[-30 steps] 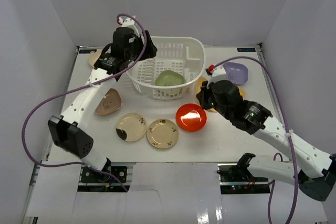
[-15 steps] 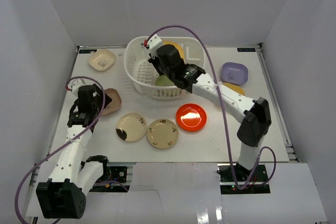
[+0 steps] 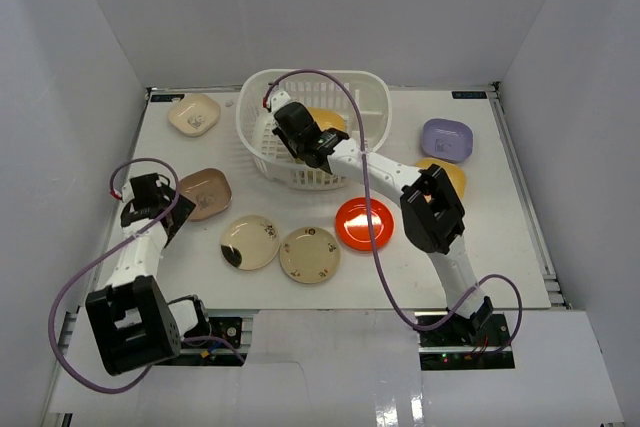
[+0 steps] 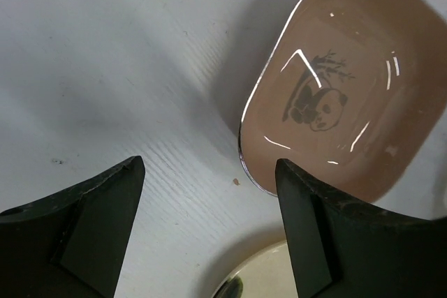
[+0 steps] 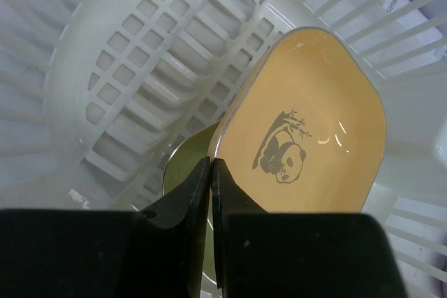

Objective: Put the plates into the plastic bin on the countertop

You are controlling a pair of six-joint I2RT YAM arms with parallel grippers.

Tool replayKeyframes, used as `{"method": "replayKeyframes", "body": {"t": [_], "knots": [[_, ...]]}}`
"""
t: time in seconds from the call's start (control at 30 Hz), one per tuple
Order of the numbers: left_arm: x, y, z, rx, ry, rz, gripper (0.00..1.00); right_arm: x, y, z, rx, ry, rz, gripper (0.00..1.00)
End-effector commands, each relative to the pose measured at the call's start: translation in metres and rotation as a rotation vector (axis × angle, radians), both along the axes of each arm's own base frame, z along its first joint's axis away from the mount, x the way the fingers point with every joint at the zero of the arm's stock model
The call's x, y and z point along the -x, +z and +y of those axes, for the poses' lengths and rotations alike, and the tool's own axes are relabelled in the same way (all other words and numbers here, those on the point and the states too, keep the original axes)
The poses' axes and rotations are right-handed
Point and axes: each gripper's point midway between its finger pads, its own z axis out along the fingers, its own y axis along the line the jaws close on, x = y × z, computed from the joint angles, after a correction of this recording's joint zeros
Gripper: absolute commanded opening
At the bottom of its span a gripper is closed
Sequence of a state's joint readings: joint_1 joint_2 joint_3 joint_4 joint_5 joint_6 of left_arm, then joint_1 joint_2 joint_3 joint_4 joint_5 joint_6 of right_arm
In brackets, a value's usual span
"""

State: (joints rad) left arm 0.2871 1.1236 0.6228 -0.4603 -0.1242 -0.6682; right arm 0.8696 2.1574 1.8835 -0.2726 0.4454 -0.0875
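Your right gripper (image 5: pixel 211 162) clamps the rim of the yellow panda plate (image 5: pixel 314 123), which sits tilted inside the white plastic bin (image 5: pixel 105 68), partly over the green plate (image 5: pixel 185 157). Your left gripper (image 4: pixel 209 169) hangs with its jaws spread wide over the countertop (image 4: pixel 105 54), just beside the brownish-pink panda plate (image 4: pixel 335 95).

Plates, nine in all. Round: two cream plates (image 3: pixel 250 242) (image 3: pixel 310 254), lower centre; one red-orange plate (image 3: pixel 364 222), centre. Rounded-square: one cream dish (image 3: pixel 195 114), upper left; one brownish-pink plate (image 3: pixel 205 192), left; one lavender plate (image 3: pixel 446 139), right; one green plate (image 5: pixel 187 150), lower centre of the right wrist view; two yellow, namely a yellow plate (image 3: pixel 325 119), upper centre, and a second yellow plate (image 3: pixel 450 172), right, partly hidden. Plastic bin (image 3: pixel 380 112): one.
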Motion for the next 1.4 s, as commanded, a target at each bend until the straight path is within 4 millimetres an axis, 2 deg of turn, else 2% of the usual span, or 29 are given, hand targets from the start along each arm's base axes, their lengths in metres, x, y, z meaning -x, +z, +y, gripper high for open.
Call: {"method": "replayKeyframes", "body": {"t": [0.0, 0.07, 0.1, 0.13, 0.2, 0.23, 0.3, 0.33, 0.4, 0.43, 0.47, 0.5, 0.53, 0.6, 0.63, 0.67, 0.7, 0.73, 0.8, 0.83, 0.9, 0.93, 0.97, 1.0, 1.03, 1.13, 1.27, 1.33, 1.37], "knots": [[-0.022, 0.011, -0.002, 0.022, -0.059, -0.056, 0.86, -0.016, 0.018, 0.0, -0.06, -0.083, -0.037, 0.08], [-0.027, 0.006, -0.006, 0.044, -0.089, -0.046, 0.86, -0.014, 0.012, -0.002, -0.059, -0.1, -0.012, 0.21], [-0.032, 0.008, -0.006, 0.046, -0.1, -0.054, 0.86, -0.011, 0.014, 0.002, -0.09, -0.099, 0.003, 0.32], [-0.034, 0.006, -0.006, 0.05, -0.105, -0.049, 0.86, -0.01, 0.019, 0.003, -0.109, -0.1, 0.005, 0.49], [-0.037, 0.006, -0.005, 0.039, -0.119, -0.048, 0.86, -0.007, 0.045, 0.004, -0.162, -0.088, -0.015, 0.64], [-0.04, 0.004, -0.004, 0.038, -0.125, -0.039, 0.85, -0.003, 0.067, 0.004, -0.197, -0.076, -0.034, 0.7], [-0.043, 0.001, -0.011, 0.068, -0.162, -0.032, 0.82, 0.004, 0.092, 0.005, -0.245, -0.046, -0.043, 0.71], [-0.044, -0.001, -0.01, 0.073, -0.163, -0.029, 0.81, 0.01, 0.118, -0.001, -0.285, -0.04, -0.068, 0.71], [-0.044, -0.007, -0.009, 0.078, -0.157, -0.006, 0.7, 0.021, 0.129, -0.011, -0.302, -0.035, -0.068, 0.69], [-0.045, -0.008, -0.009, 0.079, -0.157, -0.005, 0.68, 0.032, 0.157, -0.023, -0.344, -0.034, -0.101, 0.68], [-0.047, -0.008, -0.01, 0.081, -0.163, -0.007, 0.65, 0.038, 0.164, -0.034, -0.353, -0.045, -0.109, 0.66], [-0.048, -0.007, -0.009, 0.078, -0.16, -0.009, 0.6, 0.044, 0.139, -0.05, -0.308, -0.077, -0.084, 0.65], [-0.049, -0.006, -0.008, 0.077, -0.158, -0.012, 0.46, 0.056, 0.165, -0.069, -0.362, -0.092, -0.12, 0.62], [-0.051, -0.006, -0.007, 0.072, -0.156, -0.014, 0.36, 0.06, 0.155, -0.107, -0.397, -0.168, -0.094, 0.6], [-0.051, -0.006, -0.006, 0.072, -0.155, -0.012, 0.21, 0.072, 0.137, -0.137, -0.398, -0.213, -0.07, 0.6], [-0.052, -0.007, -0.006, 0.074, -0.152, -0.011, 0.12, 0.064, 0.128, -0.172, -0.42, -0.299, -0.069, 0.6], [-0.051, -0.007, -0.006, 0.074, -0.146, -0.008, 0.04, 0.066, 0.114, -0.194, -0.443, -0.341, -0.04, 0.59], [-0.051, -0.005, -0.006, 0.073, -0.137, -0.019, 0.0, 0.07, 0.085, -0.245, -0.471, -0.475, -0.009, 0.6], [-0.048, -0.001, -0.007, 0.071, -0.138, -0.028, 0.0, 0.074, 0.062, -0.292, -0.509, -0.6, -0.01, 0.63], [-0.048, 0.01, -0.007, 0.058, -0.14, -0.061, 0.0, 0.083, 0.04, -0.333, -0.517, -0.712, 0.0, 0.67], [-0.044, 0.021, -0.008, 0.049, -0.139, -0.091, 0.0, 0.093, 0.02, -0.362, -0.536, -0.782, 0.022, 0.71], [-0.042, 0.042, -0.01, 0.03, -0.145, -0.153, 0.0, 0.097, 0.017, -0.389, -0.556, -0.85, 0.006, 0.73], [-0.04, 0.053, -0.015, 0.038, -0.158, -0.192, 0.0, 0.106, -0.001, -0.396, -0.559, -0.866, 0.045, 0.73], [-0.037, 0.06, -0.019, 0.038, -0.17, -0.223, 0.0, 0.108, -0.005, -0.406, -0.57, -0.895, 0.038, 0.74], [-0.033, 0.087, -0.021, 0.008, -0.179, -0.309, 0.0, 0.111, -0.01, -0.424, -0.582, -0.947, 0.025, 0.74], [-0.016, 0.123, -0.029, -0.024, -0.196, -0.399, 0.0, 0.111, -0.031, -0.439, -0.596, -0.984, 0.069, 0.74], [-0.008, 0.158, -0.045, -0.009, -0.233, -0.505, 0.0, 0.104, -0.055, -0.443, -0.59, -1.017, 0.142, 0.68], [-0.007, 0.182, -0.062, 0.026, -0.298, -0.576, 0.0, 0.097, -0.063, -0.437, -0.614, -0.995, 0.171, 0.65], [-0.008, 0.203, -0.069, 0.034, -0.328, -0.627, 0.0, 0.095, -0.066, -0.435, -0.625, -0.988, 0.181, 0.65]]}}
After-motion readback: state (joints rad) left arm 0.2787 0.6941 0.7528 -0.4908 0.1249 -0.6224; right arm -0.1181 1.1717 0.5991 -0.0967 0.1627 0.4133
